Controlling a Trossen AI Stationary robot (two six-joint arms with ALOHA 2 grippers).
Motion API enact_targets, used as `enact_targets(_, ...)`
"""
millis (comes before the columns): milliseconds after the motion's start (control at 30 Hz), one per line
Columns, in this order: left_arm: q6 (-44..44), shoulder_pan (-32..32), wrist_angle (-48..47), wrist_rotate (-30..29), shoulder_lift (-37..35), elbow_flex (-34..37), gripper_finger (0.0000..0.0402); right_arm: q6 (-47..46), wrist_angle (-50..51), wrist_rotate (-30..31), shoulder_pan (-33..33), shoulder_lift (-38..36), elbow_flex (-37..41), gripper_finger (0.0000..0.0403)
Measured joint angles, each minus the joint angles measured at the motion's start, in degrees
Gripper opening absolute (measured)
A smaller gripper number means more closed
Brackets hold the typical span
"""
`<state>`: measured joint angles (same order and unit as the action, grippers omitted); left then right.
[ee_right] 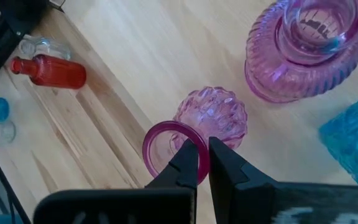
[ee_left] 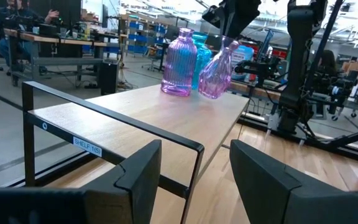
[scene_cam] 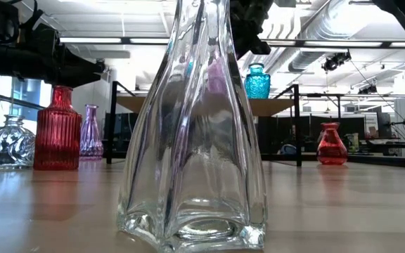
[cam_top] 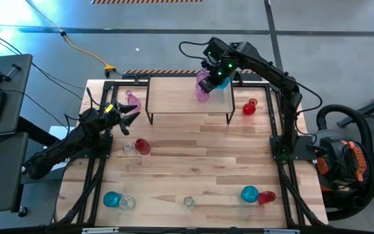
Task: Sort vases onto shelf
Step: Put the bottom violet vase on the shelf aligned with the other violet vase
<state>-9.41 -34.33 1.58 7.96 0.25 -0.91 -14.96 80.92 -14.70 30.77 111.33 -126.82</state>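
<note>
The right gripper is clamped on the rim of a tilted pink bulbous vase, evidently to seat it on the shelf beside a ribbed purple vase and a teal vase. This group sits toward twelve o'clock on the table. The left gripper waits at nine o'clock, jaws apart and empty.

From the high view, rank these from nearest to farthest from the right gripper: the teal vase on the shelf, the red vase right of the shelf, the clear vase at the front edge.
1. Teal vase, beside the right gripper on the shelf.
2. Red vase, on the table right of the shelf.
3. Clear vase, front edge, centre.
</note>
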Motion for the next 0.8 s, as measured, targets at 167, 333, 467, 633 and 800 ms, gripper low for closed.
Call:
enact_targets(167, 0.0, -0.01, 0.0, 0.01, 0.0, 0.02, 0.0184, -0.23, -0.3, 0.0, 0.11, 0.0, 0.13, 0.0)
enact_targets(333, 0.0, -0.01, 0.0, 0.0, 0.0, 0.02, 0.0184, -0.58, -0.62, -0.28, 0.11, 0.0, 1.9, 0.0)
enact_targets(467, 0.0, -0.02, 0.0, -0.01, 0.0, 0.0, 0.0184, -0.57, -1.71, -0.26, 0.11, 0.0, 2.1, 0.0)
enact_targets(633, 0.0, 0.0, 0.0, 0.01, 0.0, 0.0, 0.0184, -0.61, -1.88, -0.26, 0.76, 0.0, 2.1, 0.0)
enact_targets(800, 0.0, -0.02, 0.02, 0.0, 0.0, 0.01, 0.0184, -0.65, -1.98, -0.23, 0.77, 0.0, 2.1, 0.0)
